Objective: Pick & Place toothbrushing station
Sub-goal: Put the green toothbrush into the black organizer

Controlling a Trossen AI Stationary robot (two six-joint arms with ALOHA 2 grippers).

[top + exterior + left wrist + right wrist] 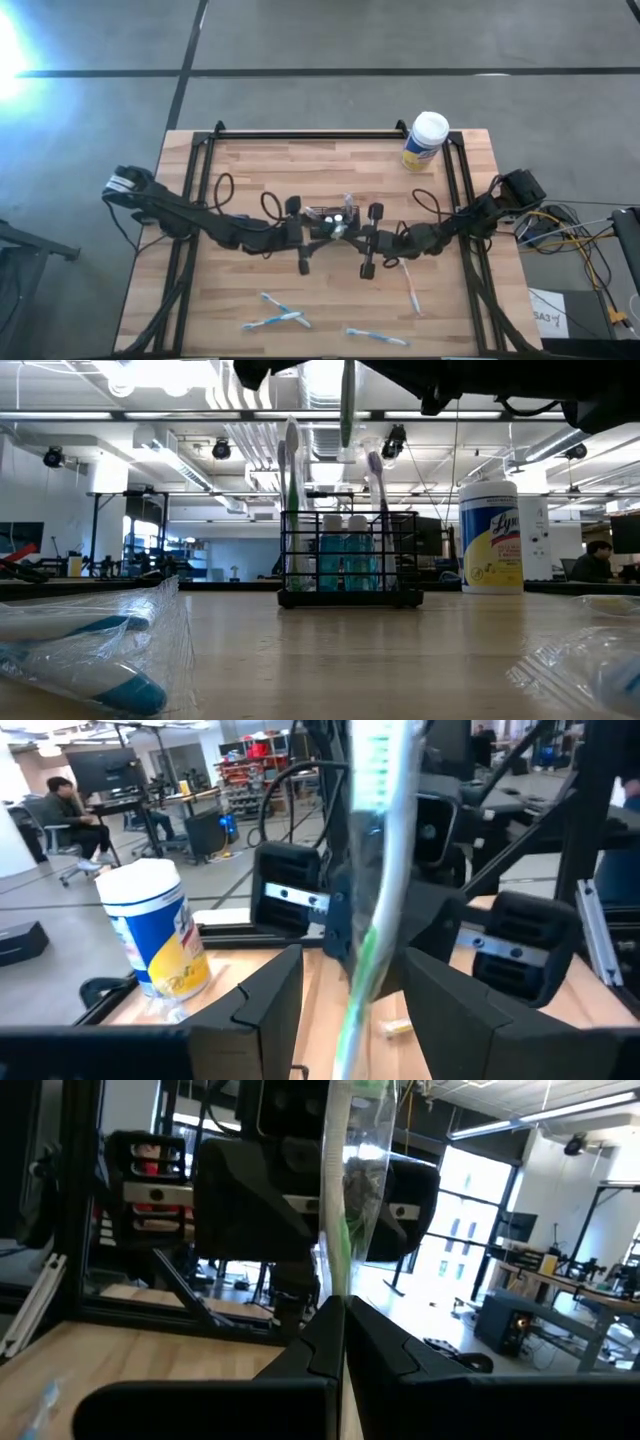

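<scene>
1. Jaws first: on the right gripper (338, 1335) they are pressed together on a wrapped green toothbrush (335, 1200), which stands upright between them in the right wrist view. On the left gripper (352, 1000) the jaws stand apart on either side of the same wrapped brush, with a visible gap, so I read that arm as not holding it.

2. Both grippers meet at the middle of the worktop (250, 170), directly above the toothbrushing station (330, 220); in the low view the brush hangs over its top.

3. Handling, as I judge it: the station is an open wire frame, so light and stiff, but likely to skid or tip if a brush snags a slot. Any hold belongs on the top rail or an end post, never on the brushes standing in it.

4. The wrapped brush looks light and slightly springy, and its clear sleeve seems slippery. I would grip the handle low, where the right arm has it.

5. Looks: the station (350, 560) is a small black rectangular rack on a flat base, with blue-green tubes inside and a green and a purple brush standing up out of it.

6. Nearby: a yellow wipes canister (425, 140) stands at the far edge, well apart, and more wrapped brushes (275, 315) lie along the near edge.
</scene>
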